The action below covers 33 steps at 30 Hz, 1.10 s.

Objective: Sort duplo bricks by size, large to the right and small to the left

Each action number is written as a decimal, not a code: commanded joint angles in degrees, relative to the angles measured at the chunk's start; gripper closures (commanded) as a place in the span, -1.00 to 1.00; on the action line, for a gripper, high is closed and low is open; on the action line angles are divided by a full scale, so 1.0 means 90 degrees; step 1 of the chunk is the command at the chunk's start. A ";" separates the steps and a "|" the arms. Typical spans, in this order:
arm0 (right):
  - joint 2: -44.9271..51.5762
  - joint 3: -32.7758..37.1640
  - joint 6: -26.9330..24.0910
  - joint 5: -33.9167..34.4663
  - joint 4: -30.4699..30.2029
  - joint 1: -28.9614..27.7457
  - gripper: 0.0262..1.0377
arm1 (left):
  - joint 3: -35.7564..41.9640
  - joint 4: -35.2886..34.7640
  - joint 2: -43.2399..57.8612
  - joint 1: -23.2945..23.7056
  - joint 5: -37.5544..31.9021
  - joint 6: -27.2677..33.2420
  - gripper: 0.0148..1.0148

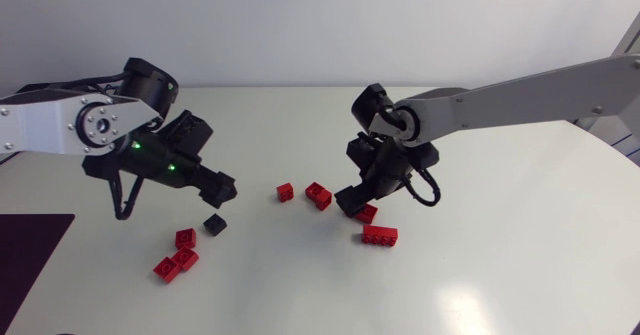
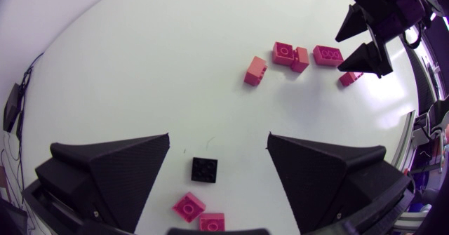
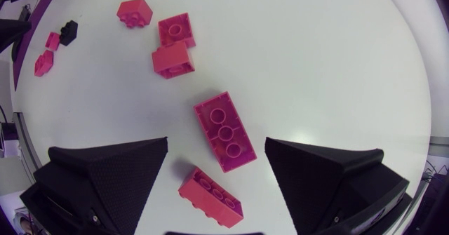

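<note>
Red plastic duplo bricks lie in three loose groups on the white round table [image 1: 500, 275], partway through a sort by size. At the left, three small red square bricks [image 1: 185, 258] and one small black square brick [image 1: 213, 224] sit close together, which reads as the small pile well begun. At the right, two long red bricks [image 1: 380, 235] lie just beside each other, the start of the large pile. Between the groups, three middle red bricks [image 1: 319, 195], all small by the look of them, lie apart from either pile. Moving them left looks like most of the work not yet done.

The right arm's black wedge-fingered gripper [image 1: 355, 200] hangs low over the long pair, jaws spread wide and holding nothing. Its wrist view shows one long brick [image 3: 224, 131] flat on the table in the gap between the fingers, clear of both. The other long brick [image 3: 210, 196] lies nearer the gripper's base. The left arm's gripper [image 1: 218, 187] hangs over the far edge of the small pile, jaws likewise wide apart and empty. In its wrist view the black brick [image 2: 204, 169] lies on the table between the fingers, touching neither, with two of the small red ones [image 2: 189, 206] just nearer the wrist.
</note>
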 commanded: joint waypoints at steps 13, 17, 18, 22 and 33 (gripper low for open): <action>0.0463 -0.0256 -0.0217 0.0050 0.0285 -0.0285 -0.12 | 0.2932 -0.0212 0.3292 -0.1406 -0.0102 -0.0209 -0.91; 0.0278 -0.0451 -0.0149 0.0040 0.0295 -0.0295 0.12 | 0.3420 -0.0710 0.3878 -0.1514 -0.0141 -0.0229 -0.88; 0.0219 -0.0500 -0.0080 0.0040 0.0285 -0.0305 0.15 | 0.3440 -0.0749 0.3927 -0.1514 -0.0141 -0.0219 -0.87; 0.0043 -0.0724 0.0164 0.0040 0.0285 -0.0461 0.22 | 0.3381 -0.0778 0.3985 -0.1504 -0.0151 -0.0209 -0.84; -0.0963 -0.1310 0.0086 0.0050 0.0227 -0.1701 0.23 | 0.3098 -0.0514 0.3946 -0.1377 -0.0170 -0.0277 0.40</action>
